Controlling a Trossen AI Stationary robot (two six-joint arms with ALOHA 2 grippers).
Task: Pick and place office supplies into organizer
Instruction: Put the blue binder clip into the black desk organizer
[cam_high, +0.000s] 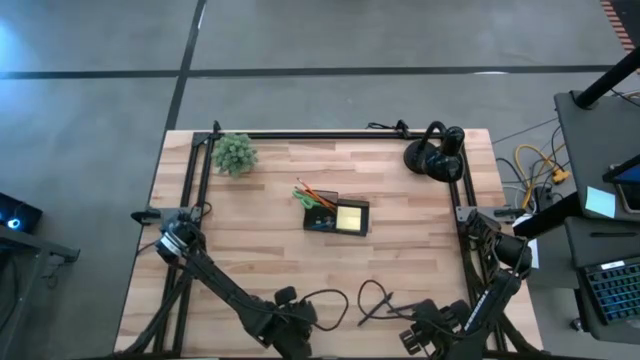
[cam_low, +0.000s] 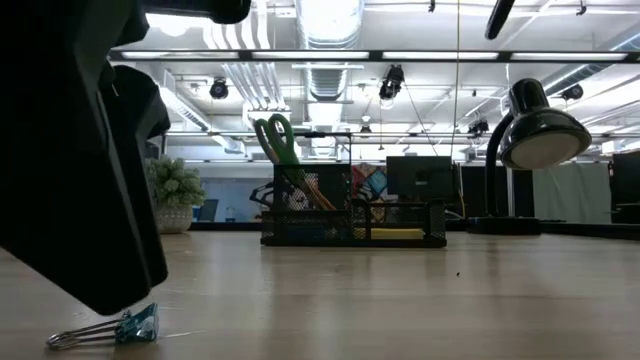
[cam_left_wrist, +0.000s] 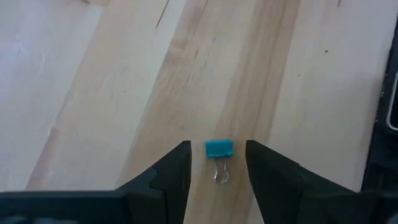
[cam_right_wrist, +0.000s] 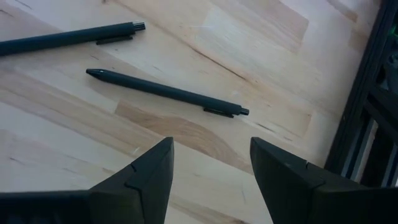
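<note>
The black organizer (cam_high: 322, 222) stands mid-table and holds the yellow sticky pad (cam_high: 351, 216), orange pencils and green-handled scissors (cam_high: 312, 194); the low view shows the organizer (cam_low: 352, 222) far off. A blue binder clip (cam_left_wrist: 219, 148) with metal handles lies flat on the wood near the near edge, and the low view shows the clip (cam_low: 136, 325) as well. My left gripper (cam_left_wrist: 217, 145) is open, one finger on either side of the clip without touching it. My right gripper (cam_right_wrist: 211, 142) is open above the wood, short of two black pens (cam_right_wrist: 165, 92) (cam_right_wrist: 68, 37).
A small green plant (cam_high: 235, 153) stands at the far left, a black desk lamp (cam_high: 437, 152) at the far right. A dark cable loops on the wood beside the pens (cam_high: 375, 298). Black frame rails (cam_high: 198, 165) line the table's sides. Bare wood lies around the organizer.
</note>
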